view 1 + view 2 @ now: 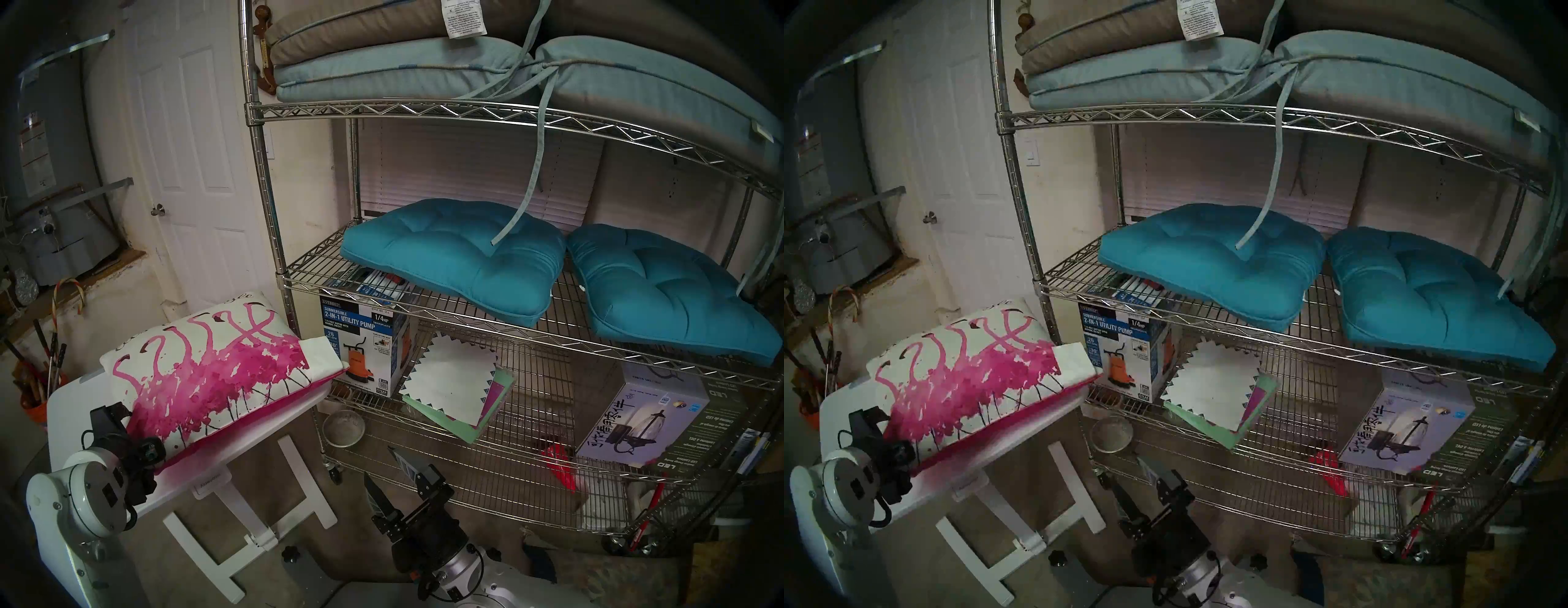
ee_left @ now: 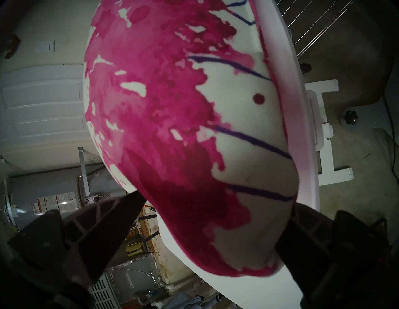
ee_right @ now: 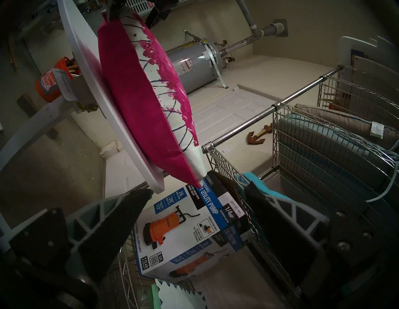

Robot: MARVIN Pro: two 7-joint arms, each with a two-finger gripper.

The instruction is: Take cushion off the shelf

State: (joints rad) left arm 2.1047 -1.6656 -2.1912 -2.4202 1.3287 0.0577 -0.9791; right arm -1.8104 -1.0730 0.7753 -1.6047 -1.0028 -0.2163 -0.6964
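The cushion (image 1: 212,373) (image 1: 975,382), white with magenta splatter and a magenta back (image 3: 140,97), lies on the small white table (image 1: 72,403) just left of the chrome wire shelf (image 1: 424,112) (image 1: 1166,114). One cushion corner overhangs toward the shelf post (image 3: 248,120). My left gripper (image 1: 131,429) (image 1: 883,429) is at the cushion's near-left corner. In the left wrist view the left gripper (image 2: 218,200) is open, its fingers straddling the cushion (image 2: 183,107). My right gripper (image 1: 380,463) (image 1: 1123,471) (image 3: 198,188) hangs open and empty, low before the shelf's bottom tiers.
Two teal seat cushions (image 1: 458,254) (image 1: 670,293) lie on the middle tier, blue-grey pads (image 1: 403,68) on the top one. Below stand a utility pump box (image 1: 360,335), papers (image 1: 449,386) and a lamp box (image 1: 645,416). A water heater (image 1: 46,170) and an orange tool bucket (image 1: 34,395) stand far left.
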